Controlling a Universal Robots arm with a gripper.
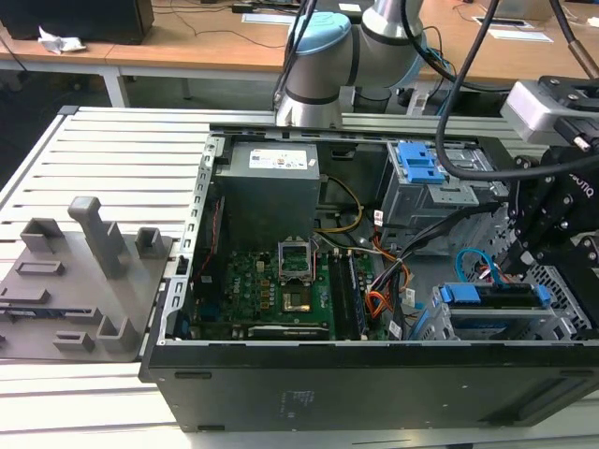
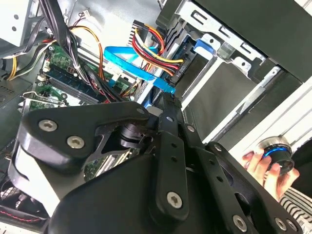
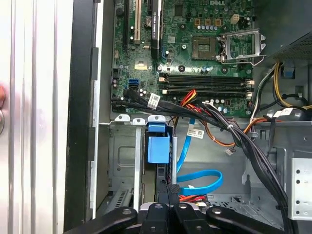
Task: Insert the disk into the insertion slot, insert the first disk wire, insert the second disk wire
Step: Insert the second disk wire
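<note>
The blue-framed disk (image 1: 491,297) sits in the grey insertion slot (image 1: 552,323), the light-blue second disk wire (image 3: 200,178) looping just beside it.

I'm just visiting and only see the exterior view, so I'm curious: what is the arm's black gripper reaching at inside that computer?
Observer: In the second wrist view the gripper has its tip at the end of the light-blue cable.
Operator: And the other wires there?
Observer: The orange-red wires run to the rear of the blue-framed disk, which sits in the grey cage.
Operator: Is anyone nearby?
Observer: A hand beside the case holds a round, blue-ringed knob.
</note>
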